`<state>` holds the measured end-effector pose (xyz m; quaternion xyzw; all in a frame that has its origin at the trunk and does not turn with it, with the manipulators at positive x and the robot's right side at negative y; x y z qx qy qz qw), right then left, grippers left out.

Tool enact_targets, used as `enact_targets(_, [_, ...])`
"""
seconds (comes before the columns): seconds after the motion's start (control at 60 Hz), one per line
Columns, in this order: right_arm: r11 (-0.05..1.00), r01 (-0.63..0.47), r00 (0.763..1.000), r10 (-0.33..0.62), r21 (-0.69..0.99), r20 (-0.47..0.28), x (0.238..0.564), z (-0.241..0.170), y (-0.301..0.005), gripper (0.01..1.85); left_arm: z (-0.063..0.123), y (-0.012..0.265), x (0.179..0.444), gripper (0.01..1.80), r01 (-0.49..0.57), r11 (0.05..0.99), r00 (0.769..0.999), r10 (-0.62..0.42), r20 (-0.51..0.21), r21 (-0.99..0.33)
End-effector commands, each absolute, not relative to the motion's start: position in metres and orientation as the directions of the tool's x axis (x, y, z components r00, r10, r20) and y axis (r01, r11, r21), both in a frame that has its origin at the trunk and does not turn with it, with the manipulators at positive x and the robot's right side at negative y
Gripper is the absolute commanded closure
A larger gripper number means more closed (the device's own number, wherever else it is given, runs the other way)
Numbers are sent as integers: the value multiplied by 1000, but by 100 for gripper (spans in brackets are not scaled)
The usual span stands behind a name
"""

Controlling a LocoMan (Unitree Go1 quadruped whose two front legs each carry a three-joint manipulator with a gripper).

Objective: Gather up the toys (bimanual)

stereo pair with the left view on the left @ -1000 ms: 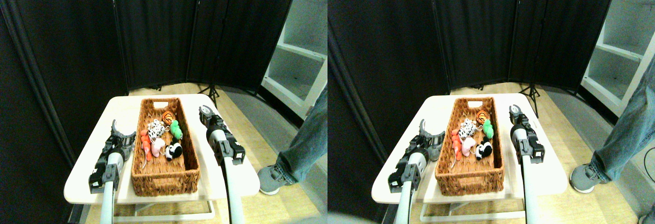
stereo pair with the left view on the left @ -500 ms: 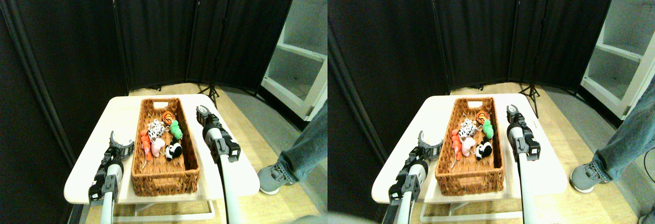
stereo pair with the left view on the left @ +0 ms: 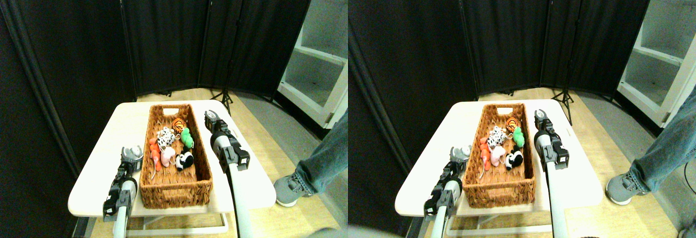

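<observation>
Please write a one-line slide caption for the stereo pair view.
Plush toys lie in a wicker basket between the left gripper and right gripper.

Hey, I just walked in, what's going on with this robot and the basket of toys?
A two-armed robot has its grippers beside plush toys in a wicker basket on a pale table. Six toys lie inside: a tiger, cow, green toy, orange toy, pink toy and panda. The left gripper is beside the basket's left wall, with something grey at its tip. The right gripper is by the right wall. A person's leg shows at the right.
</observation>
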<state>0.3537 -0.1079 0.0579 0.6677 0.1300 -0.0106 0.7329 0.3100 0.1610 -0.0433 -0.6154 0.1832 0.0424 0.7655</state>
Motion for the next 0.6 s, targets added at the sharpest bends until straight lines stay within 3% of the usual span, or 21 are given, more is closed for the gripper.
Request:
enact_targets(0.017, [129, 150, 974, 151, 980, -169, 358, 61, -107, 185, -47, 159, 317, 108, -297, 253, 925, -162, -343, -921])
enact_targets(0.1, [127, 153, 974, 145, 980, -171, 359, 60, -108, 185, -46, 160, 318, 116, -292, 278, 929, -144, -340, -915])
enact_targets(0.133, [122, 157, 974, 144, 980, -174, 359, 60, -108, 185, -44, 159, 318, 129, -288, 278, 934, -130, -333, -916])
enact_targets(0.2, [103, 161, 974, 144, 982, -175, 360, 59, -110, 185, -41, 158, 321, 180, -260, 287, 951, -87, -296, -922])
enact_targets(0.383, [106, 165, 976, 127, 980, -178, 361, 60, -113, 185, -26, 162, 324, 180, -234, 335, 960, -69, -271, -913])
enact_targets(0.6, [78, 157, 976, 142, 984, -167, 360, 59, -115, 185, 10, 164, 323, 180, -154, 393, 972, -104, -210, -907])
